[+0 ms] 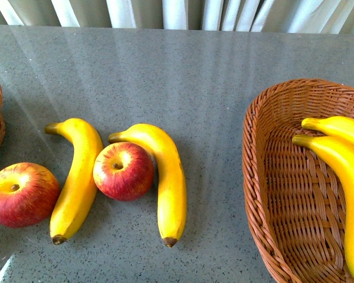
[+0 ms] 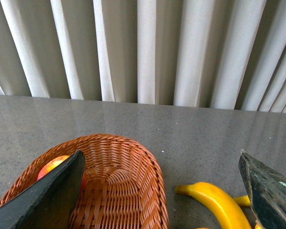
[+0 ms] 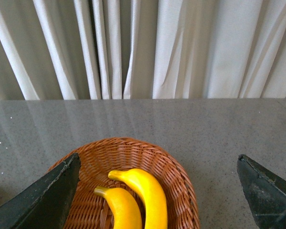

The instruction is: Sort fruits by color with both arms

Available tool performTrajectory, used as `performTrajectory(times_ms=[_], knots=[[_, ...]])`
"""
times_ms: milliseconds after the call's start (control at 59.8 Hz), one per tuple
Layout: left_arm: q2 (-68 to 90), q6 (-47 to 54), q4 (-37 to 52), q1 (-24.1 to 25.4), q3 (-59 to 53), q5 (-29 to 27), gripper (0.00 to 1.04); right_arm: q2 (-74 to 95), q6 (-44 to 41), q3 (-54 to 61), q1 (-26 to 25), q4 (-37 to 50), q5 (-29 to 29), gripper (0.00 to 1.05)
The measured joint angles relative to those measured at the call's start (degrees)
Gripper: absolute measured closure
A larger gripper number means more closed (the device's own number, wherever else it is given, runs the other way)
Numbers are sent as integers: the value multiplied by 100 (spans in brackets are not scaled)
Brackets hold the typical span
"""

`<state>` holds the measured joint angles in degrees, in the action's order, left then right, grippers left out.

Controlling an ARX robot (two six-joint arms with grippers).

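Hovering above the left basket (image 2: 152, 181), the left gripper (image 2: 160, 157) has its fingers spread wide and holds nothing. A sorted apple (image 2: 51, 167) shows in the basket, partly hidden by one finger. The right gripper (image 3: 158, 157) hangs equally spread and empty over the right basket (image 3: 186, 186), where two sorted bananas (image 3: 143, 195) lie side by side.

Four fruits lie loose on the desk (image 1: 212, 88), toward its near-left part. The left apple (image 1: 22, 194) is closest to the left basket, and the left banana (image 1: 76, 177) is just beside it. Next comes the middle apple (image 1: 123, 171), with the right banana (image 1: 168, 177) curving around it and touching it.

Both loose bananas run lengthwise from the far edge toward the near edge, stems at the far end. The right banana is the loose fruit nearest the right basket, so the right arm looks better placed for it. It lies toward the desk's left from that gripper, apart from the basket. A grasp would likely need the fingers closing across its width. The left apple suits the left arm.
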<state>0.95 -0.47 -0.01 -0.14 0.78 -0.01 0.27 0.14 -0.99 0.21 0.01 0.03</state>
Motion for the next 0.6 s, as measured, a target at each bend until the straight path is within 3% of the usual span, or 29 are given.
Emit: performTrajectory(times_ms=[602], knots=[[0,0,0,0,0,0,9,0,0,0,0,0,0,9]])
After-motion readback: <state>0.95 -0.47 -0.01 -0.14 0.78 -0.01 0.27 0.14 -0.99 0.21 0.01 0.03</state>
